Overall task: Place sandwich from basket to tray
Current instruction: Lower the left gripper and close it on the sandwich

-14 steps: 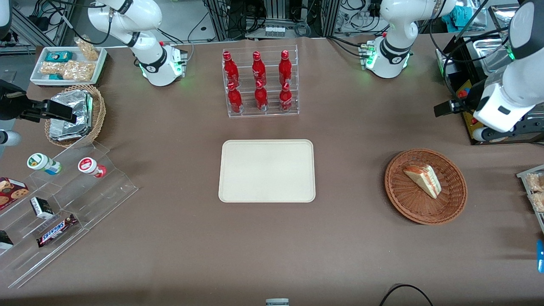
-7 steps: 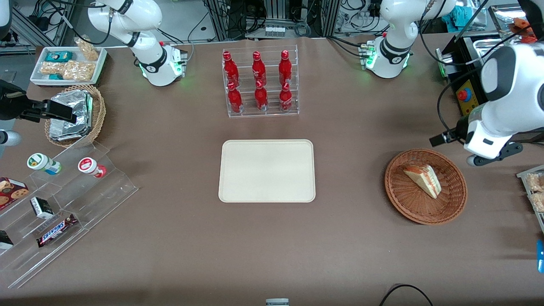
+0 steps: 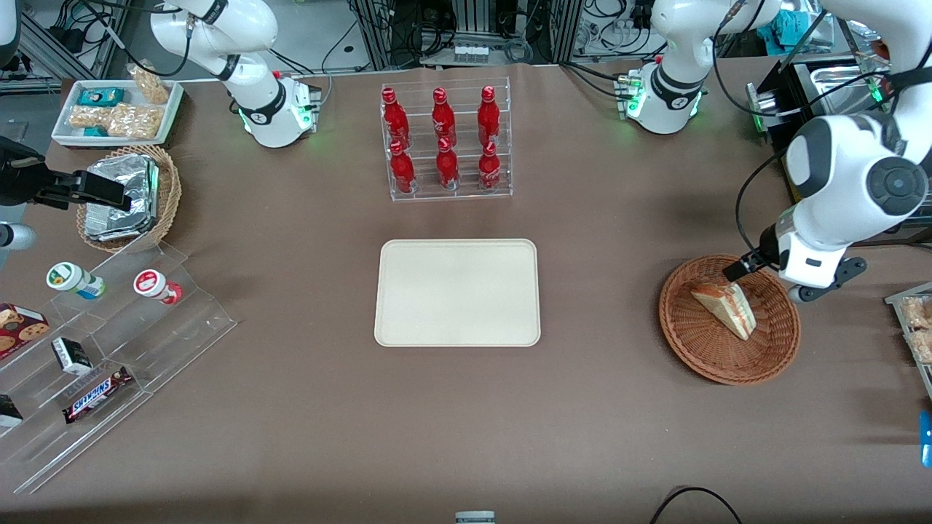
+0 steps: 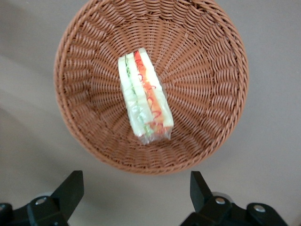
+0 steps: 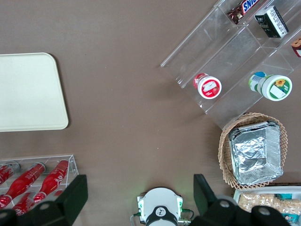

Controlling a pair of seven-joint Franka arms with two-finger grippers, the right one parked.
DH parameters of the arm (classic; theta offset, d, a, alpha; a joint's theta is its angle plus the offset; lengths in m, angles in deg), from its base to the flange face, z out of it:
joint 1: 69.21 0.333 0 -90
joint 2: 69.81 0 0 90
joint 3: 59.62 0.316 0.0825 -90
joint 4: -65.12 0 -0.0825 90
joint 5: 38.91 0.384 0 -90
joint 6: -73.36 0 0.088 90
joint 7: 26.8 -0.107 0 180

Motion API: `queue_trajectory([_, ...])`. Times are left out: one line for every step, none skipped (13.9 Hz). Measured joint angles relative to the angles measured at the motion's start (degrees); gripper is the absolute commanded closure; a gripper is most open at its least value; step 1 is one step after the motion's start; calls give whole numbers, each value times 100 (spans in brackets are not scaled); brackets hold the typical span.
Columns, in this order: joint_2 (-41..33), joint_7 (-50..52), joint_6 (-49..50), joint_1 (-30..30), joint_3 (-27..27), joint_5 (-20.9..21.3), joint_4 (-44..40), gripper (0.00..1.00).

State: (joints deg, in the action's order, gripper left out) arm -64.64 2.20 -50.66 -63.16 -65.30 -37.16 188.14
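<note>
Wicker basket (image 4: pixel 207 117) edge lies under the spread-fingered end effector (image 4: pixel 136 188).

arm (image 3: pixel 844 175): glossy white, grey joints | hand (image 4: pixel 136 197): black fingers

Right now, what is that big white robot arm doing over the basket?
The arm is getting ready to pick up the sandwich. Its hand hangs open above the rim of the round brown basket and touches nothing. The sandwich lies in the basket, wrapped in clear film. The cream tray, where it should go, sits in the middle of the table with nothing on it.
</note>
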Motion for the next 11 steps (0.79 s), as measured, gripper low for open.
queue_trajectory([100, 37, -206, 0, 0, 0, 56, 0])
queue_trajectory([208, 67, -390, 0, 0, 0, 90, 0])
queue_trajectory([310, 91, -519, 0, 0, 0, 104, 0])
queue_trajectory([408, 125, -623, 0, 0, 0, 106, 0])
queue_trajectory([499, 168, -735, 0, 0, 0, 108, 0])
queue_trajectory([585, 206, -836, 0, 0, 0, 109, 0])
queue_trajectory([669, 255, -931, 0, 0, 0, 114, 0])
queue_trajectory([738, 309, -989, 0, 0, 0, 117, 0])
queue_trajectory([800, 349, -1039, 0, 2, 0, 123, 0])
queue_trajectory([860, 379, -1124, 0, 14, 0, 134, 0])
queue_trajectory([928, 399, -1231, 1, 37, 0, 147, 0])
